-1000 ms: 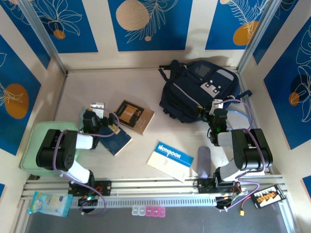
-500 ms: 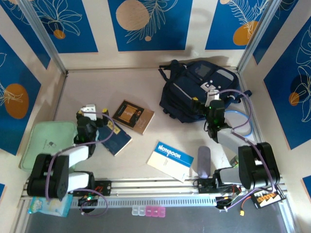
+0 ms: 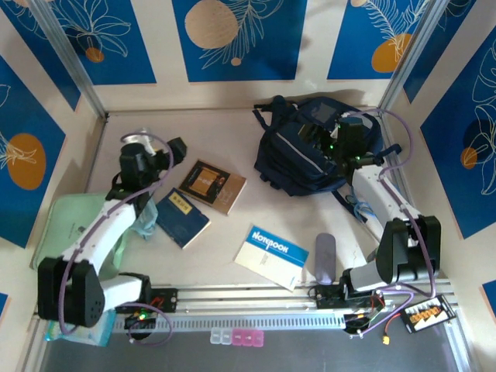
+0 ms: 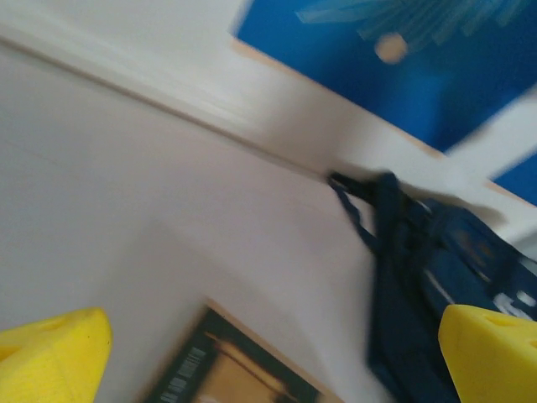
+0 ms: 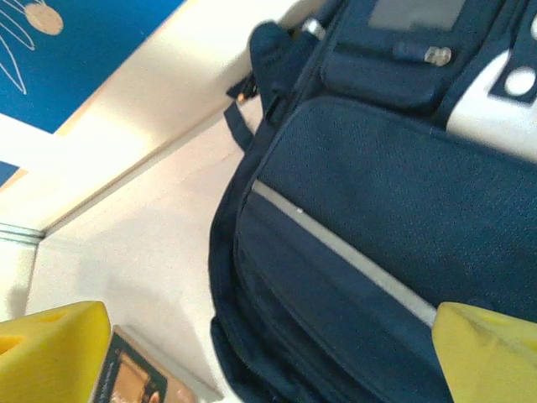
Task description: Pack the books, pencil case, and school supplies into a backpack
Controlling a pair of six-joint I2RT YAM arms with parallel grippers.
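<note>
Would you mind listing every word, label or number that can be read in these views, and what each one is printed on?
"NOTEBOOK": on the white-and-blue notebook.
Brown book: the cover lettering is too small to read from above and blurred in the left wrist view.
Navy book: a small gold mark, unreadable.
Backpack: no legible text.

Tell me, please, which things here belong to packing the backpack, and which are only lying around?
For the job: backpack, brown book, navy book, notebook, grey pencil case.
Lying about: pale-green box, pink and white pieces on the front rail.
</note>
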